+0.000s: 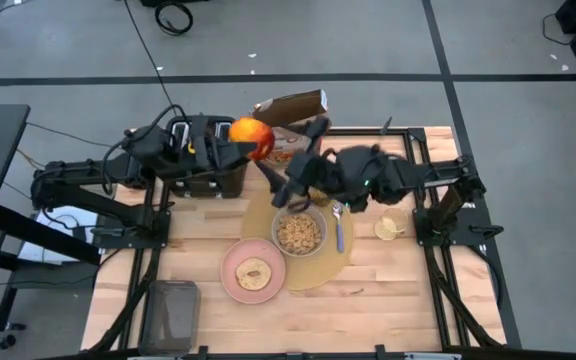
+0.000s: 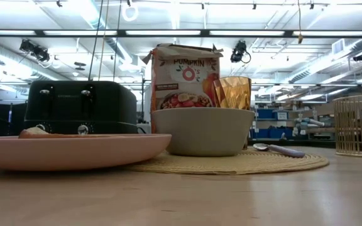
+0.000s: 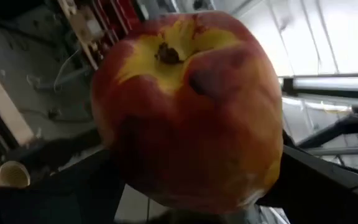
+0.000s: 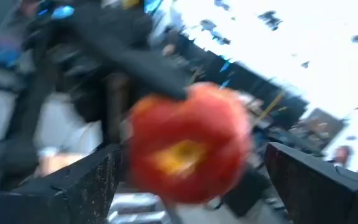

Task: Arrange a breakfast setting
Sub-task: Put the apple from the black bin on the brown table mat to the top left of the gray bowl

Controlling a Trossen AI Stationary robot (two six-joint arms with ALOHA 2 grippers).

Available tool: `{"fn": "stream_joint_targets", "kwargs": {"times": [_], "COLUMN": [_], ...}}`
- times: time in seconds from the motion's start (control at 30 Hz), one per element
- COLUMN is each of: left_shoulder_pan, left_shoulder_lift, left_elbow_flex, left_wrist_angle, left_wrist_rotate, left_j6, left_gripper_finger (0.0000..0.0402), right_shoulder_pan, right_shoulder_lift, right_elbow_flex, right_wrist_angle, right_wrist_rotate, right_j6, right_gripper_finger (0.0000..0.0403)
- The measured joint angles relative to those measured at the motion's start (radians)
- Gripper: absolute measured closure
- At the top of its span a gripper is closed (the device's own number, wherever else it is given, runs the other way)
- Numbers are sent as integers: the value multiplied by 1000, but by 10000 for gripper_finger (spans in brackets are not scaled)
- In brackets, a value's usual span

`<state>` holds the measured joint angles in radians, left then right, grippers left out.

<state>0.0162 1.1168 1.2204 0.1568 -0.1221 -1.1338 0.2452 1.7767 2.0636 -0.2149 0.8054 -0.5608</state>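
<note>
Fingers of the left gripper (image 1: 252, 140) stand wide and clamp the apple (image 1: 251, 133) between them, holding it up over the back of the table, just beside the black toaster (image 1: 213, 160). Seen close, the apple (image 3: 188, 106) is deep red with a yellow patch around its stem hollow, and a dark finger (image 3: 73, 183) presses on either flank. The right gripper (image 1: 288, 165) reaches toward it from the other side with its jaws spread wide, and I cannot tell whether they touch the fruit. Below them, on the tan placemat (image 1: 318, 268), sit the grey bowl (image 1: 298, 233) with cereal and the spoon (image 1: 339, 228). The pink plate (image 1: 253, 272) carries the bread round (image 1: 254, 272), overlapping the placemat's edge.
</note>
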Motion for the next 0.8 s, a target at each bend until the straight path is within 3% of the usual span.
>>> {"fn": "stream_joint_targets", "kwargs": {"times": [0.17,0.47,0.7,0.8], "left_shoulder_pan": [2,17,16,16], "left_shoulder_lift": [3,2,57,72], "left_elbow_flex": [0,-1,-1,-2], "left_wrist_angle": [9,75,126,135], "left_wrist_rotate": [-31,-54,-41,-38], "left_j6": [26,68,63,53], "left_gripper_finger": [45,45,45,45], "right_shoulder_pan": [-27,-102,-162,-175], "right_shoulder_lift": [2,5,4,5], "right_elbow_flex": [0,0,-14,-40], "right_wrist_angle": [126,84,76,64], "right_wrist_rotate": [-81,-196,-359,-358], "right_j6": [-112,-36,-37,-38], "right_gripper_finger": [17,4,4,6]}}
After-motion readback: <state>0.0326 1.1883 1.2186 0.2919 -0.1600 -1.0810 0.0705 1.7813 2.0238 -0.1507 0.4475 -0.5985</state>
